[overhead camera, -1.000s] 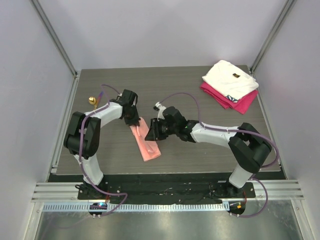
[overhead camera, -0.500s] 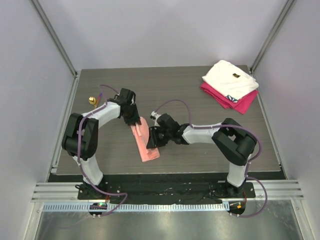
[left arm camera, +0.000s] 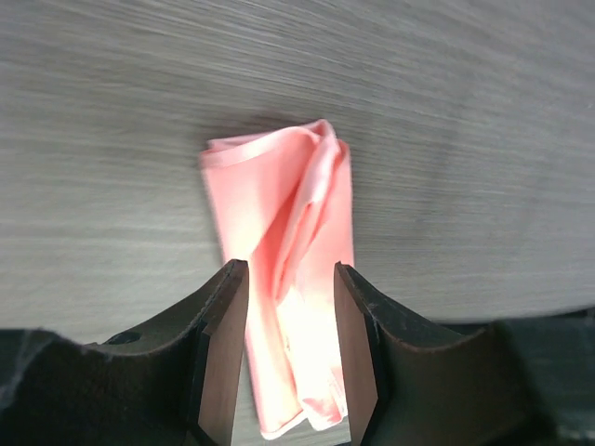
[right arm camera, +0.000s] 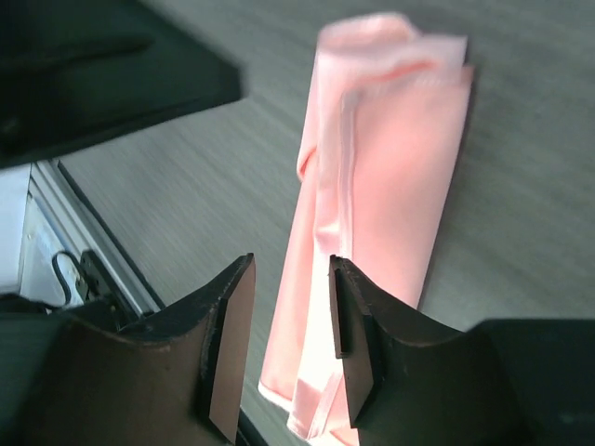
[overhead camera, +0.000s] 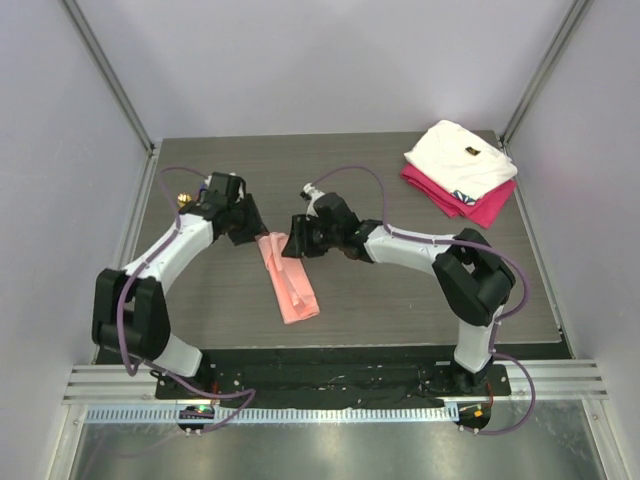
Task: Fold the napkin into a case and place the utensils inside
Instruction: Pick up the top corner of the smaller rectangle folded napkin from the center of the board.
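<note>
Folding napkin [overhead camera: 289, 278], seemingly near done. Left hand [overhead camera: 256, 232] and right hand [overhead camera: 290, 244] spread, pinching nothing. Next, likely: fetching utensils [overhead camera: 184, 200] by left tabletop edge.

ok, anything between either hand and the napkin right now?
Nothing visible. The left hand and right hand are both open at the far end of the folded napkin, one on each side. Each wrist view looks straight between the fingers onto the cloth, with bare table around it.

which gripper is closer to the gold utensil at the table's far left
Left. The left gripper is just right of the gold utensil, by the napkin's far end; the right gripper is farther right, across the napkin.
</note>
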